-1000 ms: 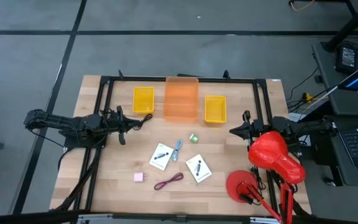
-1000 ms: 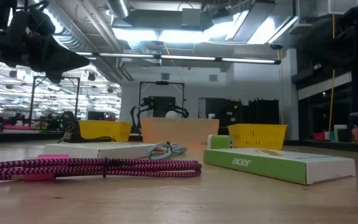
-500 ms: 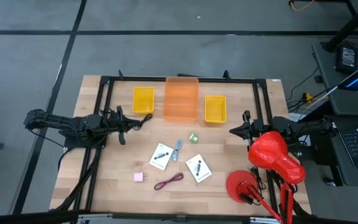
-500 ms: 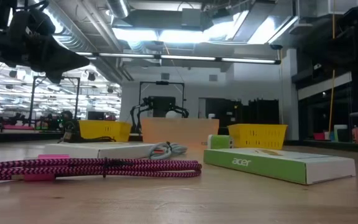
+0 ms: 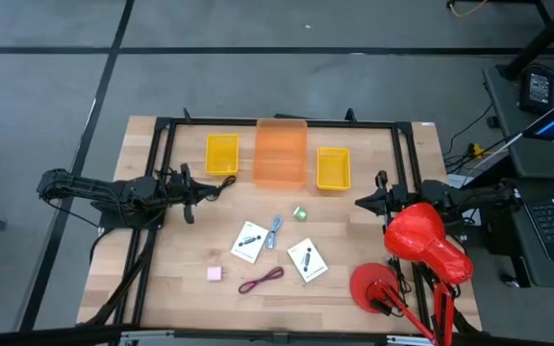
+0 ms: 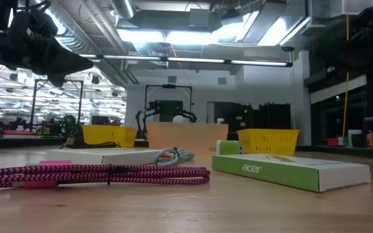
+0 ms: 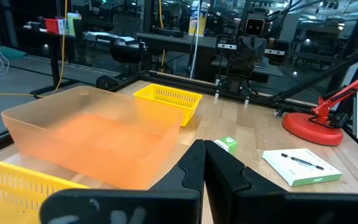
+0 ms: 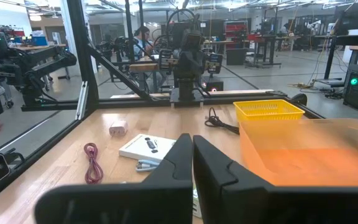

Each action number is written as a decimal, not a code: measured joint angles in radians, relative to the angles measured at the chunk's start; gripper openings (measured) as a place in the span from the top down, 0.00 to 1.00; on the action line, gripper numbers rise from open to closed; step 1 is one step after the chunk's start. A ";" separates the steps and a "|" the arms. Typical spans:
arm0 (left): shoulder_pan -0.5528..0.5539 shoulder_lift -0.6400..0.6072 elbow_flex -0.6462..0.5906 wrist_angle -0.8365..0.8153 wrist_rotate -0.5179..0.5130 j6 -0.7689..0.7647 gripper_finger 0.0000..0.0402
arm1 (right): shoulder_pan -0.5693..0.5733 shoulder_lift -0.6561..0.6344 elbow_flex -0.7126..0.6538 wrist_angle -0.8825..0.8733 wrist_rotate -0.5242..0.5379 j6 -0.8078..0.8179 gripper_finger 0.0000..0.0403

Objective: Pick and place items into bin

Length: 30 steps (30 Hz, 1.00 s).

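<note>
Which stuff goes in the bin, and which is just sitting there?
For the job: two white boxes, green cube, pink square, maroon cord, blue-grey cable, orange bin.

Just sitting: two yellow baskets, red lamp.

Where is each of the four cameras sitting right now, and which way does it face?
High: overhead, straight down; both arms, left gripper, right gripper.
Low: table height, across maroon cord toward bins.
Left wrist: past its shut gripper toward the right arm.
Right wrist: past its shut gripper toward the left arm.
All views share the orange bin.
</note>
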 joint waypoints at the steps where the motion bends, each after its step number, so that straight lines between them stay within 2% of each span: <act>1: 0.000 0.000 0.000 0.000 0.000 0.000 0.99 | 0.000 0.000 0.000 0.000 0.000 0.000 1.00; 30: 0.000 0.000 0.000 -0.011 -0.012 0.000 0.99 | 0.000 0.000 0.000 0.000 0.000 0.000 1.00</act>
